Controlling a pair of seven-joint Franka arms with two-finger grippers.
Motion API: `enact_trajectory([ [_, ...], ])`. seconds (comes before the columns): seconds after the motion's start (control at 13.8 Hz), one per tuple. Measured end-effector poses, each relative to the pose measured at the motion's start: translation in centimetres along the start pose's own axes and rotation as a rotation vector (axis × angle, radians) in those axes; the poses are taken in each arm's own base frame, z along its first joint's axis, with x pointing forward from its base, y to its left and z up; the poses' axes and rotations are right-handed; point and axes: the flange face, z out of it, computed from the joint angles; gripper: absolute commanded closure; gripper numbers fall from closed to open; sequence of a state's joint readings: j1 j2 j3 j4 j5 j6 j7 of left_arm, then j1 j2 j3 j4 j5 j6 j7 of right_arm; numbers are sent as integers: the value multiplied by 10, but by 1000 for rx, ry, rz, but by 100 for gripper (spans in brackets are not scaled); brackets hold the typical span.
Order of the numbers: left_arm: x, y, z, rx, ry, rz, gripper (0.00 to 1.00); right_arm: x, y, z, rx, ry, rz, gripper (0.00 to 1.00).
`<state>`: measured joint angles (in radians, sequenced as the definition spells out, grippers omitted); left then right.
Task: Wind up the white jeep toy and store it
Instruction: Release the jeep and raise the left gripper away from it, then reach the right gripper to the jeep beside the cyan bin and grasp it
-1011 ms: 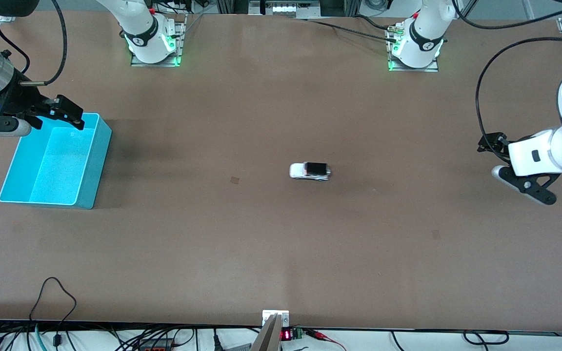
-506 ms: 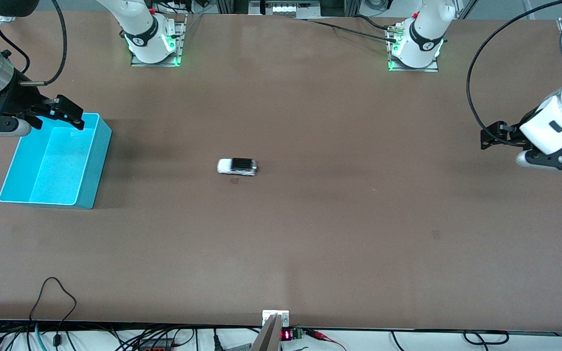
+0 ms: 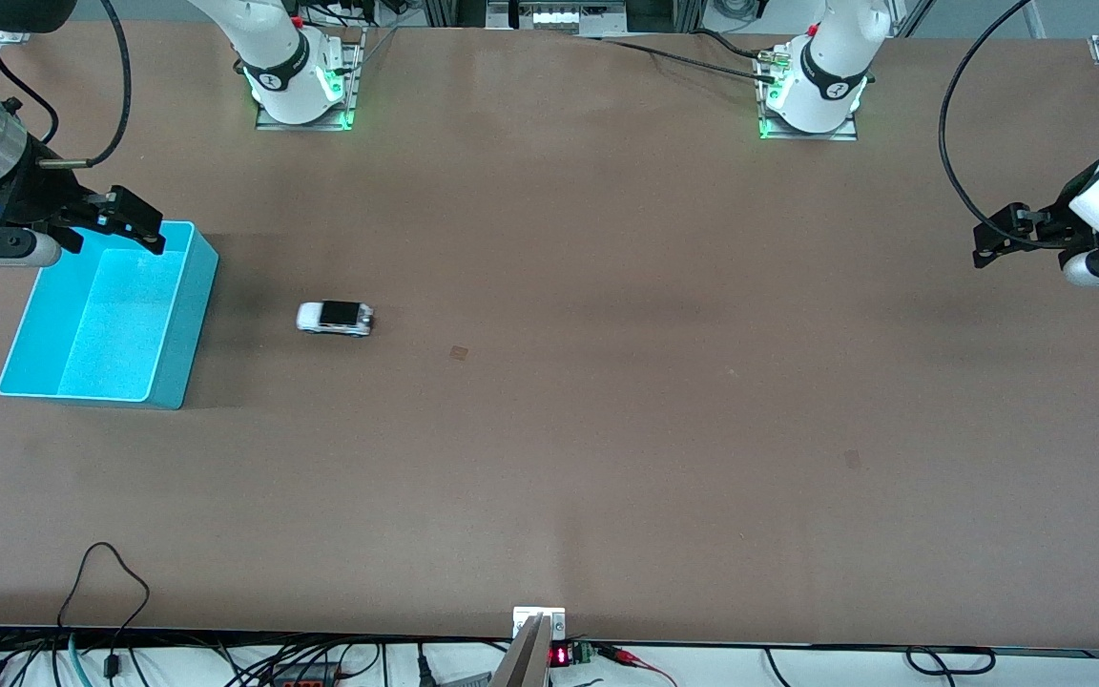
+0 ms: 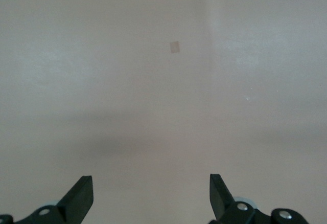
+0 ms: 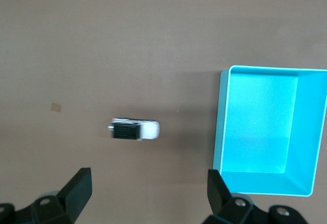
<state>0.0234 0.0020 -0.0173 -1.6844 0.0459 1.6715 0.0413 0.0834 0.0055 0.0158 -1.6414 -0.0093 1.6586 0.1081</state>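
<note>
Near the turquoise bin (image 3: pixel 177 382), at its three o'clock: white jeep toy (image 3: pixel 335 318); right gripper (image 3: pixel 82 224) spread wide, left gripper (image 3: pixel 1026 239) likewise, waiting; best descend squarely astride

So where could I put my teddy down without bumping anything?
Most of the table is bare: the whole stretch from the white jeep toy toward the left arm's end, and all the part nearer the front camera. It is crowded only at the right arm's end, where the jeep sits close beside the turquoise bin.
</note>
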Motion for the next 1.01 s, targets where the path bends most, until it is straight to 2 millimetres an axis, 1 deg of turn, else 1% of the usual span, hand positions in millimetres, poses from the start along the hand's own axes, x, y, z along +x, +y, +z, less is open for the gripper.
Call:
enact_trajectory([
  [0.36, -2, 5, -1, -12, -8, -18, 0, 0, 3, 2, -1, -5, 6, 0],
  [0.51, -5, 7, -2, -12, -23, -31, 0, 2, 5, 11, -2, -23, 9, 0],
  [0.72, -6, 8, -3, -12, -29, -34, 0, 10, 7, 36, -6, -68, -18, 0],
  [0.87, -7, 10, -4, -12, -31, -30, 0, 19, 18, 59, -4, -109, -87, 0],
  [1.01, -7, 14, -4, -12, -37, -22, 0, 25, 34, 80, 9, -151, -233, 0],
])
